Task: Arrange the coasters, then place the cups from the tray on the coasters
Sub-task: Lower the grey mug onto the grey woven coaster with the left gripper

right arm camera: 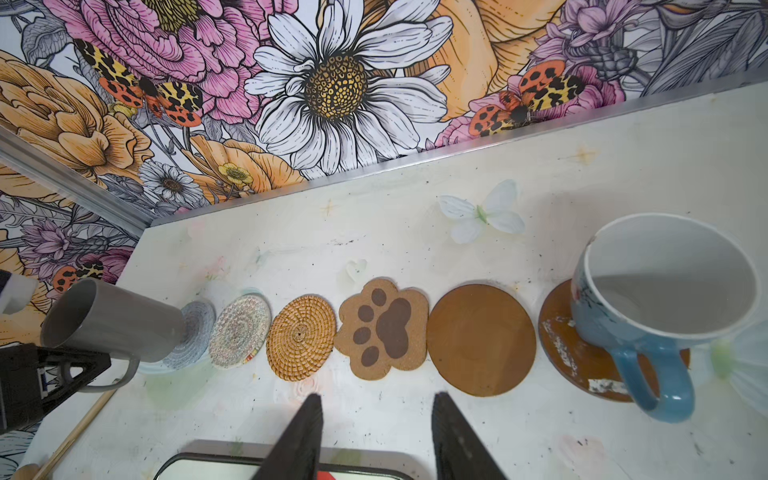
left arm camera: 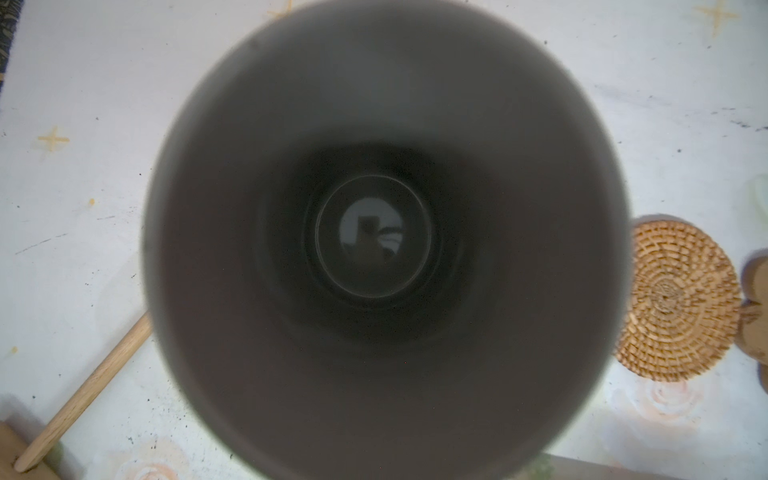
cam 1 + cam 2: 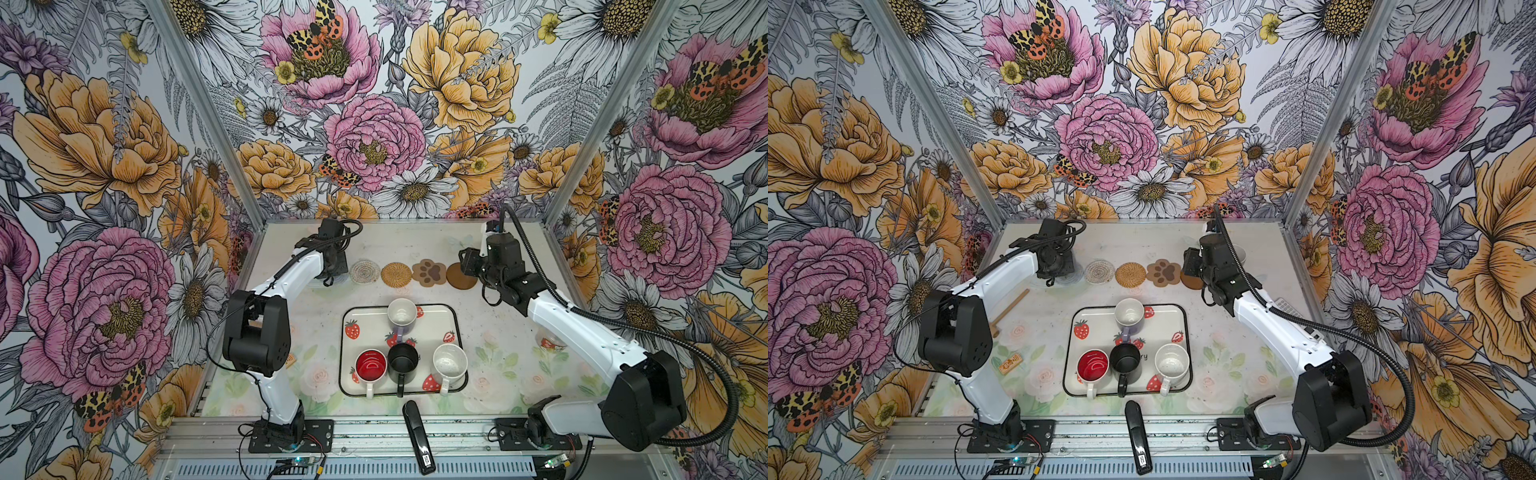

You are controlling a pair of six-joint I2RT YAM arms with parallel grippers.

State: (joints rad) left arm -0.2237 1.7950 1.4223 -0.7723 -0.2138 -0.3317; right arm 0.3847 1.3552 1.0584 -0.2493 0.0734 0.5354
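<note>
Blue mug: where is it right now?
In the right wrist view the blue mug stands on a chipped brown disc at the right arm's end of the row, beside the bare brown disc.

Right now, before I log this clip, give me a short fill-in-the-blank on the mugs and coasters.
The tray holds ___ mugs.
The blue mug stands on a ___ disc.
On the right gripper the jaws stand ___, nothing between them.
Missing: four; brown; open.
</note>
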